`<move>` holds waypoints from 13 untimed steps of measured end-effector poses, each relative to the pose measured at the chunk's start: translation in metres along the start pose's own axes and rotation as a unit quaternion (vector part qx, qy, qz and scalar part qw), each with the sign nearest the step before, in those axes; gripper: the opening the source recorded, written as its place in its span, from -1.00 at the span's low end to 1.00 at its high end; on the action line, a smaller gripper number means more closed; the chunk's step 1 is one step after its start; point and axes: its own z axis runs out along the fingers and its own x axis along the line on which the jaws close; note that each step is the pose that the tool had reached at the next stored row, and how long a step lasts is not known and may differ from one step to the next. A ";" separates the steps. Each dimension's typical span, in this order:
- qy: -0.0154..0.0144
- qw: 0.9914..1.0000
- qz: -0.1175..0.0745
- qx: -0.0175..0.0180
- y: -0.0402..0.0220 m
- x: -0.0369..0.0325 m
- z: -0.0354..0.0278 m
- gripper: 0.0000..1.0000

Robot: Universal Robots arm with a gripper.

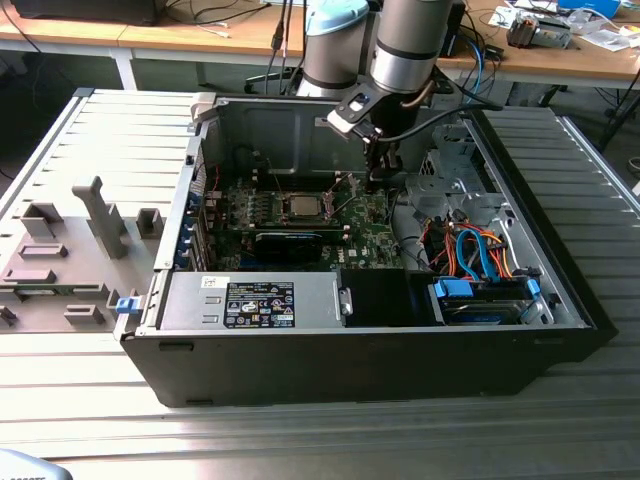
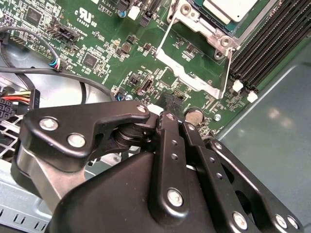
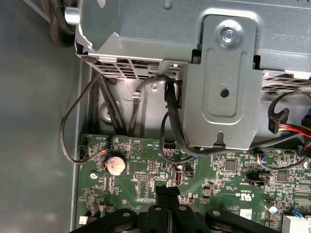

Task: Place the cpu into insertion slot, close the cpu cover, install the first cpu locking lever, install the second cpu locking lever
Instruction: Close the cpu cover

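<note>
Chassis (image 1: 350,375) lies open on its side, and the arm reaches down into it over the green motherboard (image 3: 218,179). The gripper (image 2: 171,103) hangs low above that board, its black fingers pressed together with nothing visible between them.

The insertion slot (image 1: 282,208) lies just beyond the fingertips in the second wrist view, and to the exterior view's left of the tool. The cpu cover (image 2: 210,32) appears to be open, raised off the cpu (image 2: 231,7), which sits seated inside the slot. The open cover's frame sticks out from the near side of the slot, between the tips and the chip.

By these signs the work in hand is closing the cpu cover. It is best done with the closed tips used as a blunt pusher:
- Meet the cover at its free end.
- Push it over toward the cpu first, then down.
- Keep the knuckles off the small board parts and the cables close behind the tool.
</note>
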 end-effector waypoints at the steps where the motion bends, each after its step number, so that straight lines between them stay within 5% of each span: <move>1: 0.000 1.000 0.000 0.000 -0.0003 0.0000 0.0000 -0.79; 13: 0.000 1.000 0.000 0.000 -0.0057 0.0005 0.0003 -0.79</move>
